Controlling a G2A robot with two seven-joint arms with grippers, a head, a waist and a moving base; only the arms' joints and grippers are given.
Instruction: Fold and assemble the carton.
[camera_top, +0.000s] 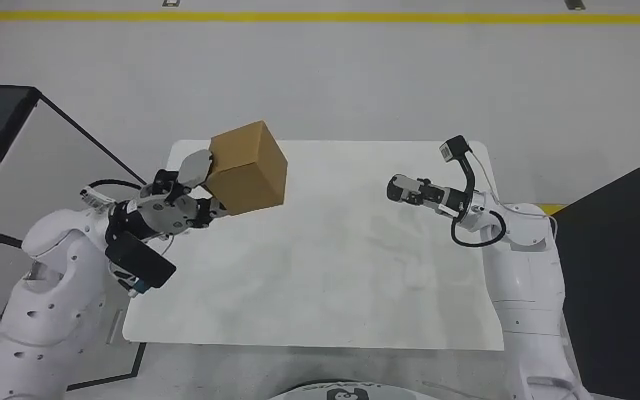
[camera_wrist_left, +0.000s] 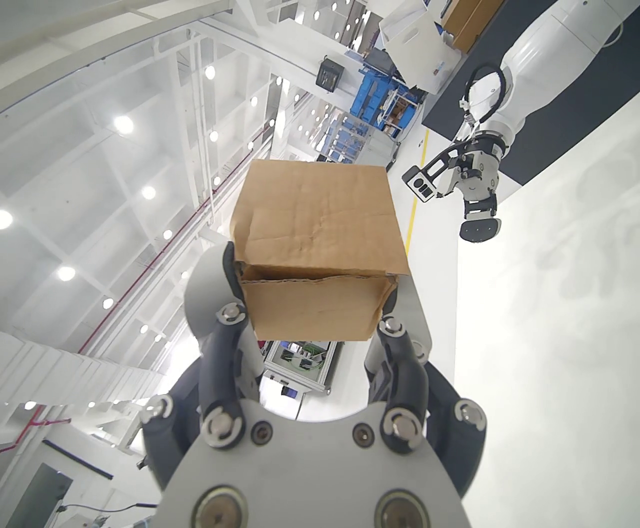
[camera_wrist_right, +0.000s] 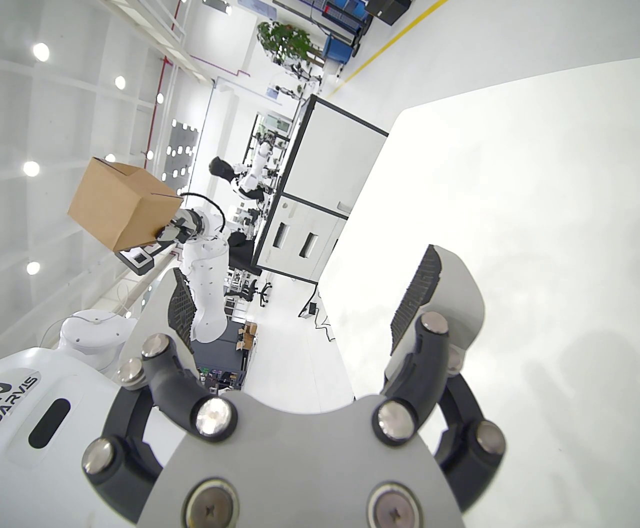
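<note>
Carton (camera_top: 250, 165), brown cardboard, folded up into a cube. Held aloft near the 10 o'clock corner of the table (camera_top: 330, 290), tilted and clear of the white top. Clamped at its 8 o'clock side by the left gripper (camera_top: 205, 185), jaws closed on the cardboard. In the left wrist view, one finger (camera_wrist_left: 232, 280) pressed against one side wall, its partner against the opposite wall, and the carton (camera_wrist_left: 320, 225) standing out beyond them. Along the gripped end, a raw corrugated edge and a narrow dark gap where a flap sits not quite flush.

Right gripper (camera_top: 393, 188) at about 2 o'clock over the table, pointing toward 9 o'clock, well apart from the carton. Jaws spread wide, nothing between the ribbed pads (camera_wrist_right: 422, 285). From this wrist, the carton (camera_wrist_right: 122, 207) visible far off, raised in the air at the end of the other arm.

Beyond the table at 12 o'clock, a yellow line (camera_top: 320, 17) across the grey floor. Off the 9 o'clock side, a black-framed cabinet (camera_wrist_right: 310, 200) with white panels.
</note>
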